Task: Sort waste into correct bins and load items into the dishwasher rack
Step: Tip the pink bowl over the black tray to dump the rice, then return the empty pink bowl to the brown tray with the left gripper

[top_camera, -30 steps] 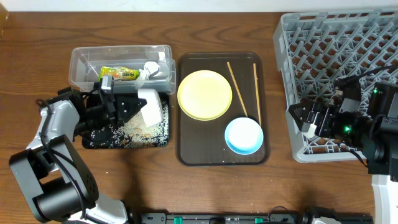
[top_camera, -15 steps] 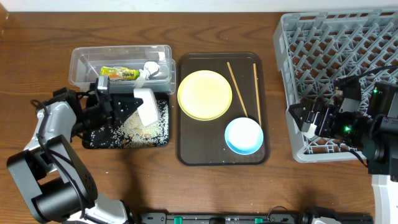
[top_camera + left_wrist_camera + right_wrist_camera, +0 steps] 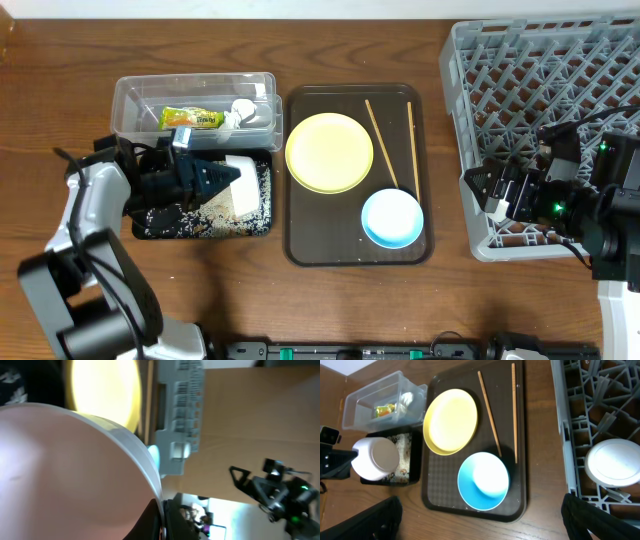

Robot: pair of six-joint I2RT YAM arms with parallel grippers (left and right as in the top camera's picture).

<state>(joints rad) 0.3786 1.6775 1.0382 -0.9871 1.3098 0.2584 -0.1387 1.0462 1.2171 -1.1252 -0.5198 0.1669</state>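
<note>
White bowl (image 3: 238, 170) lies tipped on its side over the black tray (image 3: 150, 231), pinched tight by the left gripper (image 3: 218, 176), so I think it should tilt slowly and low, dropping the rice grains (image 3: 203, 206) inside the tray, not on the table (image 3: 400, 40).

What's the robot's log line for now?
left fingers: hold white bowl tipped over black tray | right fingers: open by rack | plate, blue bowl, chopsticks: on brown tray
</note>
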